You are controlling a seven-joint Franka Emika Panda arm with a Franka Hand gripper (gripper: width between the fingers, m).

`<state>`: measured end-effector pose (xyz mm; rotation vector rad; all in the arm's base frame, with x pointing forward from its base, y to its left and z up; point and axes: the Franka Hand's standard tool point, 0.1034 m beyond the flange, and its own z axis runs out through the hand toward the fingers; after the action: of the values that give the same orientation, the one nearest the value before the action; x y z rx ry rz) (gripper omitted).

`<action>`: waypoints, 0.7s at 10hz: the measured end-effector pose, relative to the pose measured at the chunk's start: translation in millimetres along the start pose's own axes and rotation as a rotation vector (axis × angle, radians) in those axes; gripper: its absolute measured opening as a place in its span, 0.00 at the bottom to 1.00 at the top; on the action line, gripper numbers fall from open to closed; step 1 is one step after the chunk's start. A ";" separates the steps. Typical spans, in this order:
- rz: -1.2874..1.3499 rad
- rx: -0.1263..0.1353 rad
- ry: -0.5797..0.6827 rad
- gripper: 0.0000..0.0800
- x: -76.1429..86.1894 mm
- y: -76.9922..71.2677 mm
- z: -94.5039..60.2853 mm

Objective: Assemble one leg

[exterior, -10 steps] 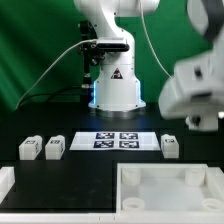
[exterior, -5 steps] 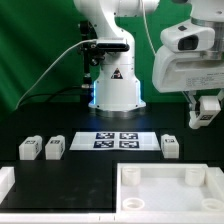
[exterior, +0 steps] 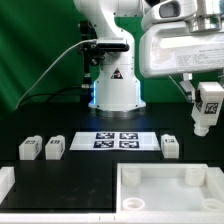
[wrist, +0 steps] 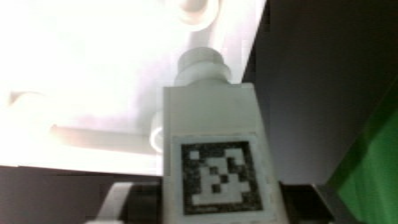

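Jaws: clenched on the leg, which hangs from the gripper at the right edge of the exterior view, well above the table.
Wrist view: the leg fills the centre, tag toward the lens, with the white tray blurred behind it.
Changed: a second ago the arm was a blur at the right. Half a second ago the hand sat lower and smaller in the frame. Now it looms larger and higher in the upper right, and the leg's tag faces the camera squarely.
Unchanged: three spare legs lie where they were, two at mid-left and one just right of the marker board.
Meaning: likely mid-carry; the pick is done and the leg is not yet seated.
Next: probably lining it up over a tray corner.
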<state>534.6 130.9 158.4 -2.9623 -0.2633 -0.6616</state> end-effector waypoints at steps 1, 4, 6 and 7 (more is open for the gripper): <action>0.000 0.001 0.095 0.37 -0.6 0.6 -0.8; -0.010 -0.002 0.148 0.37 6.9 10.6 15.1; 0.010 -0.007 0.188 0.37 46.7 28.8 36.9; 0.017 -0.003 0.189 0.37 43.7 29.0 50.8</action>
<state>600.0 115.5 129.8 -2.8752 -0.2217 -0.9322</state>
